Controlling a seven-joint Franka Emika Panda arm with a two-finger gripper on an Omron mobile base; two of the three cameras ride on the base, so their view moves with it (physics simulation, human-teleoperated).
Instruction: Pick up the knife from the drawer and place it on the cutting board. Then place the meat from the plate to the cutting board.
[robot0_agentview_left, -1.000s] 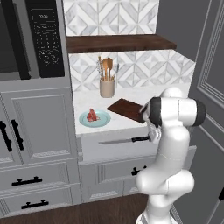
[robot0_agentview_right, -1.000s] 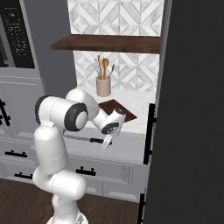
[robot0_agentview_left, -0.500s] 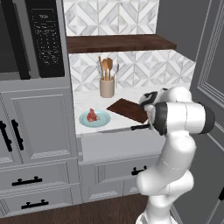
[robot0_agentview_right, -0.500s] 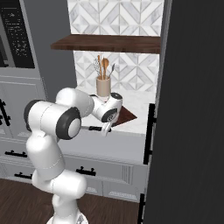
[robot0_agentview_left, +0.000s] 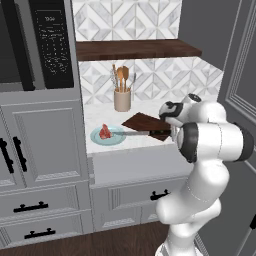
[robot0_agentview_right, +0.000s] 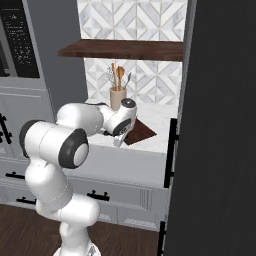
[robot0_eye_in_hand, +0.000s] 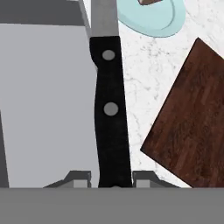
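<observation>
The slim knife with black riveted handle and silver blade (robot0_eye_in_hand: 110, 105) was clamped by its handle end between the two dark fingertips of the gripper (robot0_eye_in_hand: 112, 178). It hung level above the white marble counter (robot0_agentview_left: 145, 142), its long axis running from the gripper toward the round pale blue-green plate (robot0_agentview_left: 107, 135), blade tip over the plate's edge. One small chunk of red meat (robot0_agentview_left: 104, 132) sat on that plate. One dark brown wooden cutting board (robot0_eye_in_hand: 192, 127) lay beside the knife. The wide light-grey drawer (robot0_agentview_left: 135, 165) stood open below.

White marble counter (robot0_agentview_left: 100, 112): plate (robot0_agentview_left: 108, 136), cutting board (robot0_agentview_left: 142, 121), utensil jar (robot0_agentview_left: 122, 100) on it.
</observation>
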